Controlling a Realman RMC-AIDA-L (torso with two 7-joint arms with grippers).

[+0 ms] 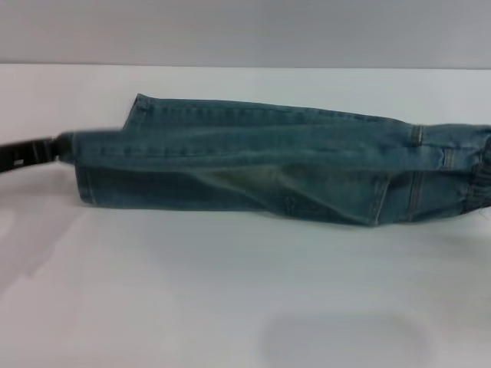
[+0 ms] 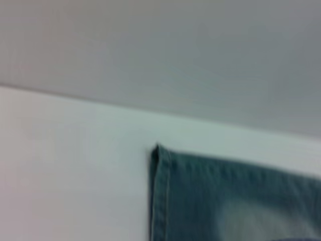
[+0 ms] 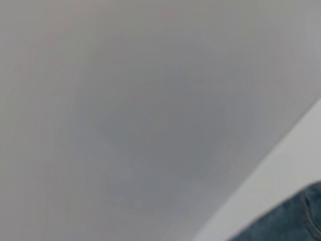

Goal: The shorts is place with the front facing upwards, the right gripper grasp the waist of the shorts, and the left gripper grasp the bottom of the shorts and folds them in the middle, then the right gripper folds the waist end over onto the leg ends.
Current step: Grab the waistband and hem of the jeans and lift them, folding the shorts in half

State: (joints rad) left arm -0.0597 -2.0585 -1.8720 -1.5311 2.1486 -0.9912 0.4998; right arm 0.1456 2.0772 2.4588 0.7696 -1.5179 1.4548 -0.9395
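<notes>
The blue denim shorts (image 1: 261, 165) lie lengthwise across the white table, leg ends at the left and waist (image 1: 468, 172) at the right edge of the head view. One long edge is doubled over along the middle. My left gripper (image 1: 54, 148), a black bar coming in from the left, meets the leg hem (image 1: 73, 146) and holds it slightly raised. The left wrist view shows a hemmed corner of the shorts (image 2: 225, 201). A denim patch (image 3: 293, 221) sits in the corner of the right wrist view. My right gripper is out of view.
The white table (image 1: 230, 291) stretches in front of the shorts, and a strip of it (image 1: 69, 92) runs behind them. A grey wall (image 1: 245, 31) rises at the table's far edge.
</notes>
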